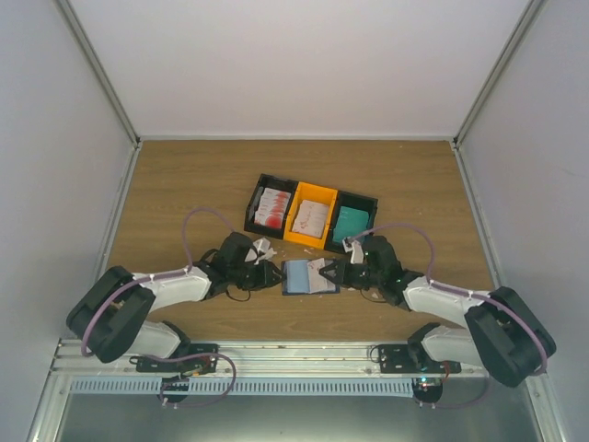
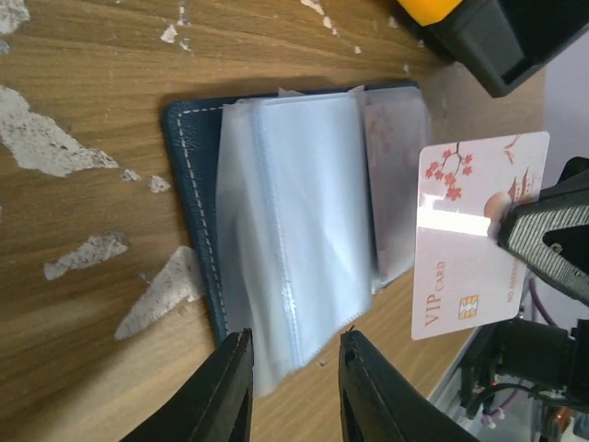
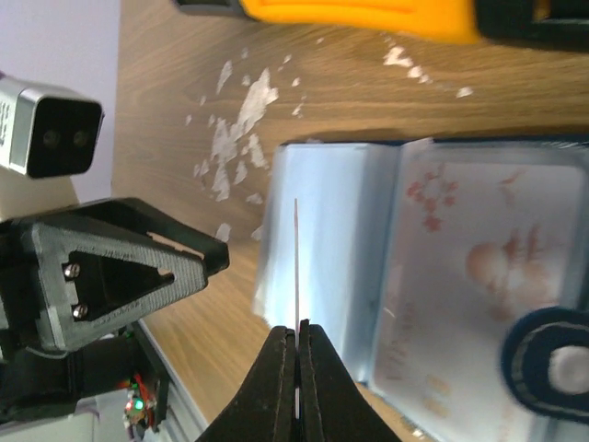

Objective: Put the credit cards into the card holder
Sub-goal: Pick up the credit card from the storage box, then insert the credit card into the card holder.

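**Card holder** point(image 1: 296, 277): one, navy with pale stitching. It lies open on the table point(image 1: 184, 184) at centre of the top view, clear sleeves fanned. No brand legible.

**Credit card** point(image 2: 479, 244): one, white with red blossom print and a gold chip, reading "VIP CARD". The smaller line is illegible. It is held over the open holder by the right gripper point(image 3: 296, 336), fingers pinched closed on one edge.

**Sleeved card** point(image 3: 479, 267): one, same blossom print, inside a sleeve.

**Left gripper** point(image 2: 294, 339): fingers parted with a sleeve edge between them. Whether they touch it cannot be told.

**Bins:** three in a row, upper centre.
- Left black bin point(image 1: 252, 210): red-and-white stack point(image 1: 272, 206).
- Orange bin point(image 1: 317, 187): pink-and-white stack point(image 1: 310, 219).
- Right black bin point(image 1: 357, 194): teal stack point(image 1: 351, 224).
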Available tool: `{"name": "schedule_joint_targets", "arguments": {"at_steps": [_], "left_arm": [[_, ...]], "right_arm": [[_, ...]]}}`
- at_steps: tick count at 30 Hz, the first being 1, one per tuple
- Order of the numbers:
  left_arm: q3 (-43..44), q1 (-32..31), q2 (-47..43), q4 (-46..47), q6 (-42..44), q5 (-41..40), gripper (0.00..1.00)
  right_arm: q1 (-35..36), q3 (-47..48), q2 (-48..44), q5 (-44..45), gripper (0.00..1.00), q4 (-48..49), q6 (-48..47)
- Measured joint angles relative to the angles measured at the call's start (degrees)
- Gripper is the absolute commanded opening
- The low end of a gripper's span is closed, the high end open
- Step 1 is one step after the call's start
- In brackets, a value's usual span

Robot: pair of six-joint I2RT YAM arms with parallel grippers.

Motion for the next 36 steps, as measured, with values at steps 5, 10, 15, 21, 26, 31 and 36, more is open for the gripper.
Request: {"name": "schedule_joint_targets", "arguments": {"at_steps": [5, 10, 15, 21, 26, 31, 36], "left_arm": [[1.8, -0.3, 3.2, -0.1, 1.3, -0.9, 0.28], [4.2, -0.3, 5.6, 0.0, 2.4, -1.5, 0.25], [5.1, -0.5, 8.5, 0.0, 3.1, -2.2, 0.24], [5.3, -0.5, 10.7, -0.8, 3.2, -2.8, 0.23], [5.6, -0.5, 11.0, -0.8, 3.2, -2.8, 0.20], [5.6, -0.5, 11.3, -0.8, 3.1, -3.0, 0.16], [5.5, -0.5, 11.3, -0.8, 3.0, -3.1, 0.16]], "right_arm": [[-3.1, -0.7, 2.5, -1.0, 0.00, 2.5, 0.0], [-4.1, -1.2, 5.2, -2.5, 0.00, 6.2, 0.0], [-4.2, -1.4, 9.2, -3.6, 0.00, 9.6, 0.3], [-4.3, -2.9, 12.7, -5.3, 0.00, 14.8, 2.1], [-4.5, -4.5, 15.1, -6.1, 0.01, 19.1, 4.4], [-4.6, -5.4, 15.6, -6.4, 0.01, 22.1, 6.3], [-4.8, -6.7, 14.2, -5.0, 0.01, 23.1, 7.6]]}}
